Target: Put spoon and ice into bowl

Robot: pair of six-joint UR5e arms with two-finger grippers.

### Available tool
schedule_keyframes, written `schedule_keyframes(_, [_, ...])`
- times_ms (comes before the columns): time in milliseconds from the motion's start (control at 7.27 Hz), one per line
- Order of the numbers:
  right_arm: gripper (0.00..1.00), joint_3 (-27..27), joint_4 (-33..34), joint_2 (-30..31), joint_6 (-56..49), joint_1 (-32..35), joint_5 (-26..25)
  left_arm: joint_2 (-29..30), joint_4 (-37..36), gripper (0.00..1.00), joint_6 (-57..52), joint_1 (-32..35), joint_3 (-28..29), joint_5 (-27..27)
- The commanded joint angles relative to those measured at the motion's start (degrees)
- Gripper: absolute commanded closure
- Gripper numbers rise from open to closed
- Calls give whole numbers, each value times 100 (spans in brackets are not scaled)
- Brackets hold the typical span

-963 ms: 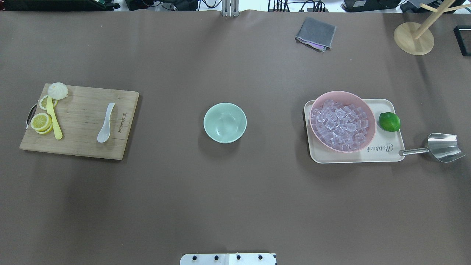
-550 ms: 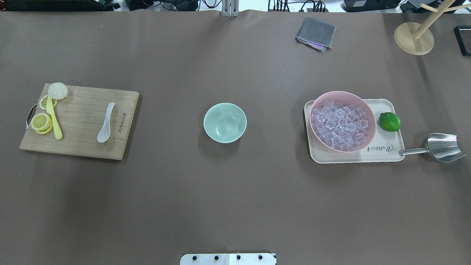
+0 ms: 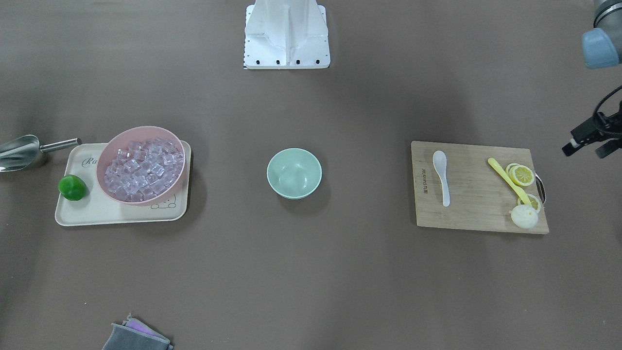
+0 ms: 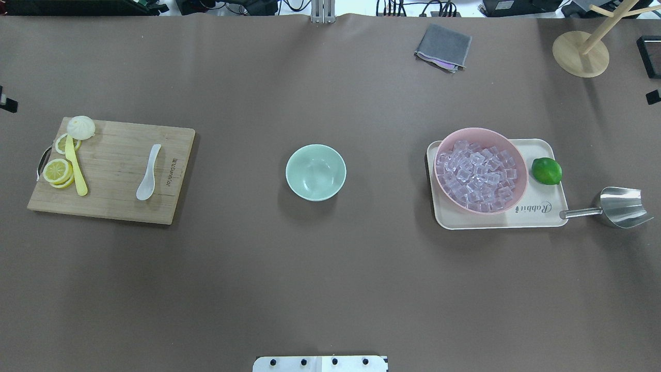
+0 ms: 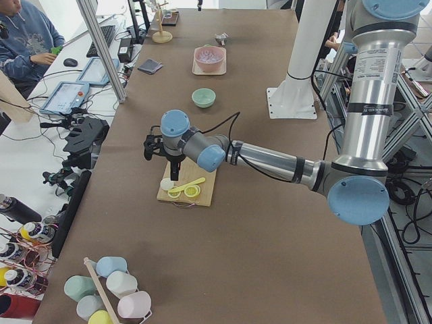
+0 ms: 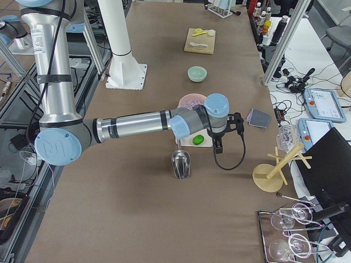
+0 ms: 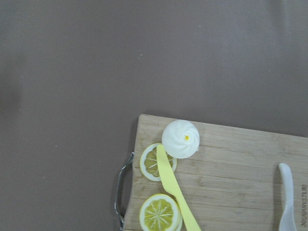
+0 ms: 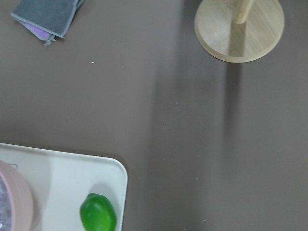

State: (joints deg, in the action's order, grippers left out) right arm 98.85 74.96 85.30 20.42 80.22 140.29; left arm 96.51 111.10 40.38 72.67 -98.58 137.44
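The white spoon [image 4: 148, 173] lies on the wooden cutting board [image 4: 113, 206] at the left; it also shows in the front view [image 3: 441, 177] and the left wrist view [image 7: 288, 202]. The mint-green bowl [image 4: 315, 172] stands empty at the table's middle. Several ice cubes [image 4: 477, 173] fill the pink bowl [image 4: 521, 181] on the right. My left gripper [image 3: 590, 141] hovers beyond the board's outer end, only its edge showing overhead [image 4: 6, 103]. My right gripper [image 4: 654, 96] just shows at the right edge. Both are open.
The board also holds lemon slices [image 4: 57, 170], a white bun [image 4: 81, 127] and a yellow utensil [image 4: 76, 168]. The pink bowl sits on a cream tray [image 4: 537, 214] with a lime [image 4: 546, 171]. A steel scoop [image 4: 619, 206], grey cloth [image 4: 444, 46] and wooden stand [image 4: 579, 54] lie nearby.
Small parts of both grippers have come into the overhead view at its left and right edges. The objects on the table have not moved.
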Motion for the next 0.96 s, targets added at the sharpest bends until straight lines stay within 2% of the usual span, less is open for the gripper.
schedule_keyframes(0, [2, 808, 1, -100, 1125, -967, -394, 578, -18, 3, 1188, -1275, 23, -1004])
schedule_keyframes(138, [3, 916, 1, -371, 1775, -1417, -650, 667, -35, 7, 1253, -1630, 84, -1261])
schedule_keyframes(275, [3, 908, 9, -600, 2208, -1787, -948, 711, -27, 19, 1236, -1790, 215, -1290])
schedule_keyframes(413, [3, 891, 18, -724, 2299, -2069, -1195, 807, -9, 24, 1236, -2070, 347, -1421])
schedule_keyframes(550, [3, 847, 71, -855, 2439, -2185, -1284, 1043, -9, 27, 1244, -2316, 592, -1770])
schedule_keyframes(826, [2, 847, 89, -953, 2502, -2265, -1347, 1098, 9, 39, 1210, -2450, 761, -1861])
